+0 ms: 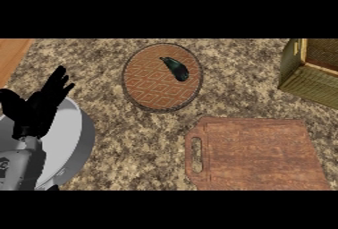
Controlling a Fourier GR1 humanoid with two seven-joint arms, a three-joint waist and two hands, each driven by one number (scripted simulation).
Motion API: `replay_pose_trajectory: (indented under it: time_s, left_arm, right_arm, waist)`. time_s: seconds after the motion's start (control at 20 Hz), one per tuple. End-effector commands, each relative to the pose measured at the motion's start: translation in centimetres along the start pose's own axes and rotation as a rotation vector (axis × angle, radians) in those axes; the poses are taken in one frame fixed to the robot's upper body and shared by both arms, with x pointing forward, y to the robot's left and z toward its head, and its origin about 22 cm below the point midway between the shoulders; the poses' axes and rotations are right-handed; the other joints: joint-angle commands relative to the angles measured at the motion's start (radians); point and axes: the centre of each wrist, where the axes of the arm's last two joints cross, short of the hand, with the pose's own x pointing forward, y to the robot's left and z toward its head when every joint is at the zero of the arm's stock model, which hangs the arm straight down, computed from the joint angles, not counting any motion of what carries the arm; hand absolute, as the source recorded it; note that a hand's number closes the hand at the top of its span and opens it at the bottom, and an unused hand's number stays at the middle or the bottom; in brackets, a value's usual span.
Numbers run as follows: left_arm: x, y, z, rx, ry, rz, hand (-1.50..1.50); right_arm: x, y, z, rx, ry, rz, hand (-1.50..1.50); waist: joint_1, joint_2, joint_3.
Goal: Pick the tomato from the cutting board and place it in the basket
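Granite counter (pixel 132 147), bare cutting board (pixel 254 154), eggplant (pixel 175 68) on plate (pixel 148 89), left hand (pixel 38 107) fingers apart

You're looking down on a speckled brown-and-grey stone counter (pixel 132 134) that fills most of the frame. Upper left corner: a strip of plain orange-brown wood surface (pixel 12 53) borders the stone along a slanted edge. Light is even, shadows soft and short.

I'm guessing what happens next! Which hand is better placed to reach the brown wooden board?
Probably the right: the brown wooden cutting board lies right; that hand is unseen. The black left hand rests open far left.
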Motion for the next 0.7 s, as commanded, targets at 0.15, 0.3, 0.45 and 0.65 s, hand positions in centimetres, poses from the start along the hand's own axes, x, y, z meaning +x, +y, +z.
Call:
replay_pose_trajectory:
  time_s: [0.15, 0.3, 0.45, 0.65]
  left_arm:
    - [-0.4, 0.2, 0.0, 0.021, 0.080, 0.010, 0.00]
    - [-2.4, 0.6, 0.5, 0.039, 0.081, -0.006, 0.00]
    - [-2.5, 0.3, 1.0, 0.044, 0.105, 0.006, 0.00]
    - [-2.3, 0.6, 1.8, 0.035, 0.088, 0.013, 0.00]
  right_arm:
    - [-1.7, -5.0, -1.6, -0.184, 0.152, -0.273, -1.50]
    - [-3.1, -8.4, -1.8, -0.216, 0.177, -0.333, -1.50]
    - [-6.2, -14.4, -2.1, -0.177, 0.176, -0.334, -1.50]
    - [-11.0, -19.2, -0.7, -0.113, 0.188, -0.321, -1.50]
  waist:
    - [-0.011, 0.005, -0.009]
    - [-0.022, 0.003, -0.009]
    - [-0.028, 0.002, -0.009]
    - [-0.033, 0.000, -0.008]
